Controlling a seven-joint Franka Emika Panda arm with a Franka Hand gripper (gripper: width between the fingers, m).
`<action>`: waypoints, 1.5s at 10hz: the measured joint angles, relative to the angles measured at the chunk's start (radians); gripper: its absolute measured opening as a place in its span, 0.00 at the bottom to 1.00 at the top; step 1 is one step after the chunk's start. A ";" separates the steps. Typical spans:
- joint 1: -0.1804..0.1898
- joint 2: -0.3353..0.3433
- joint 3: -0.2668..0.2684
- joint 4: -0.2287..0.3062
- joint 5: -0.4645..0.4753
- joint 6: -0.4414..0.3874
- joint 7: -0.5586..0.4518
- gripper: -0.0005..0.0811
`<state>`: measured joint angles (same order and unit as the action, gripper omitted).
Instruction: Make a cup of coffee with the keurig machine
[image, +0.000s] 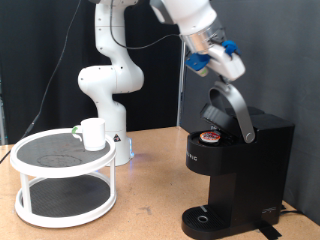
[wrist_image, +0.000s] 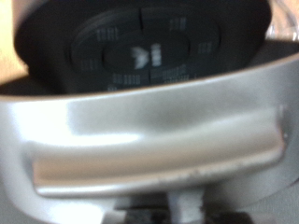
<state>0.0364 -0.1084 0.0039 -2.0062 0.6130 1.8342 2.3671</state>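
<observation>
The keurig machine stands at the exterior view's right with its lid swung up. A small pod with a reddish top sits in the open chamber. My gripper is just above the raised lid, close to its silver handle. The wrist view is filled by that silver handle and the black lid panel behind it; my fingers hardly show there. The cup, a small white mug, stands on the top shelf of a round stand, far from the gripper.
The white two-tier round stand is at the exterior view's left on the wooden table. The arm's white base rises behind it. A black curtain closes the back. The machine's round drip base holds nothing.
</observation>
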 joint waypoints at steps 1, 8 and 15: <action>-0.011 0.005 -0.008 -0.006 -0.012 -0.007 0.000 0.01; -0.057 0.067 -0.034 -0.040 -0.111 -0.012 0.011 0.01; -0.065 0.112 -0.031 -0.084 -0.122 0.043 -0.014 0.01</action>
<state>-0.0290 0.0035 -0.0272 -2.0904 0.4914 1.8772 2.3535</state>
